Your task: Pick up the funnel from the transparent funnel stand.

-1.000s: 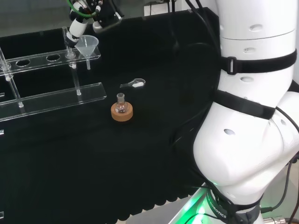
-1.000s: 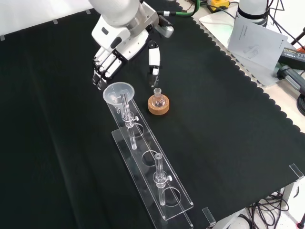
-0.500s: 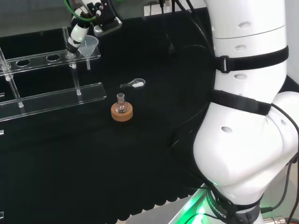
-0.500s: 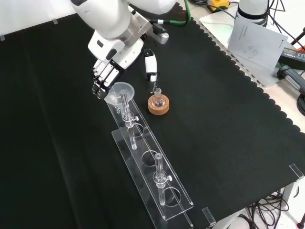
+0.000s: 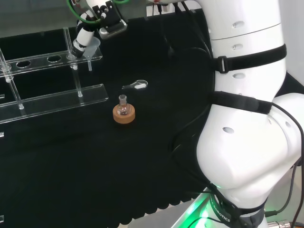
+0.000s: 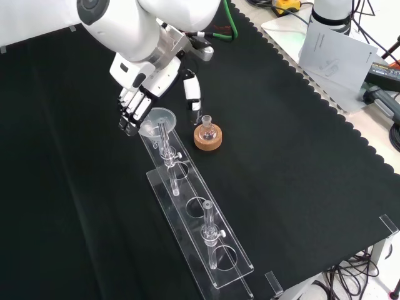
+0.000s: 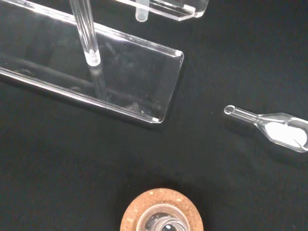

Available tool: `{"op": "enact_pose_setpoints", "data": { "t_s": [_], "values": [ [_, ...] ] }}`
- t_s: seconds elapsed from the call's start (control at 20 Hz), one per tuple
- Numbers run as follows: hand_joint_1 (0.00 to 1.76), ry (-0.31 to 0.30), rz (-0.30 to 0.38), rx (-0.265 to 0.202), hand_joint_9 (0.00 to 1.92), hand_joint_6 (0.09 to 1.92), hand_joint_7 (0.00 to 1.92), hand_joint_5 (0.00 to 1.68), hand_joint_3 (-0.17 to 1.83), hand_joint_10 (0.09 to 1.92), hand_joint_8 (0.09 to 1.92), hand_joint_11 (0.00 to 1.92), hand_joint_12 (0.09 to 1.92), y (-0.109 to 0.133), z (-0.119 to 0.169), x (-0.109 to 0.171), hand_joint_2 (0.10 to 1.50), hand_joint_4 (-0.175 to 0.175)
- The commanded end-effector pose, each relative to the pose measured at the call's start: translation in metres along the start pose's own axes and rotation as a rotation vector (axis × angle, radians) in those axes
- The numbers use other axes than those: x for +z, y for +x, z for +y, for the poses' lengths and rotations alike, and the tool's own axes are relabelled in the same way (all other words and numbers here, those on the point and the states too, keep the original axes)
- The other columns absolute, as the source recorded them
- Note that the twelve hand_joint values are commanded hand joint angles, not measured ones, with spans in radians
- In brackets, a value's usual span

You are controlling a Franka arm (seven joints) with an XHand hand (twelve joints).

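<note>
A clear plastic base plate (image 7: 120, 77) of the funnel stand is seen lying on the black cloth (image 7: 231, 183), with a clear upright rod (image 7: 85, 33) rising from it and the end of an upper shelf (image 7: 173, 7) above. A small clear scoop (image 7: 272, 129) holding white powder is seen lying apart from the plate. A cork ring (image 7: 161, 211) carrying a small glass flask (image 7: 166, 225) is seen well apart from both.

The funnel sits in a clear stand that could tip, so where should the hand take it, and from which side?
Probably by the wide cone rim of the funnel, from above: its stem hangs through a hole in the funnel stand, so only the cone stands free. The hand is already at that rim.
</note>
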State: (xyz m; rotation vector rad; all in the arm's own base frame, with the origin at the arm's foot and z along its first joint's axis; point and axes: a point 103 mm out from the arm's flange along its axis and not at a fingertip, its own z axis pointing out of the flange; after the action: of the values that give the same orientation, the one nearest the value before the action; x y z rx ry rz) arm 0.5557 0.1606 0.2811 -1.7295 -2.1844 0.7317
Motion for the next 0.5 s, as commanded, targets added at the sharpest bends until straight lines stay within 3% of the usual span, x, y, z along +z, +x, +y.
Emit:
{"op": "enact_pose_setpoints", "data": {
  "t_s": [0.05, 0.5],
  "values": [
    [0.46, -0.002, -0.042, 0.017, 0.00, 0.09, 0.00, 0.00, 0.16, 0.83, 0.19, 0.18, 1.53, 0.035, 0.005, -0.007, 0.75, -0.023],
    [0.52, -0.025, -0.019, 0.022, 0.00, 0.09, 0.00, 0.01, 0.16, 0.86, 0.22, 0.21, 1.52, -0.007, 0.007, 0.002, 0.77, -0.027]
  ]
}}
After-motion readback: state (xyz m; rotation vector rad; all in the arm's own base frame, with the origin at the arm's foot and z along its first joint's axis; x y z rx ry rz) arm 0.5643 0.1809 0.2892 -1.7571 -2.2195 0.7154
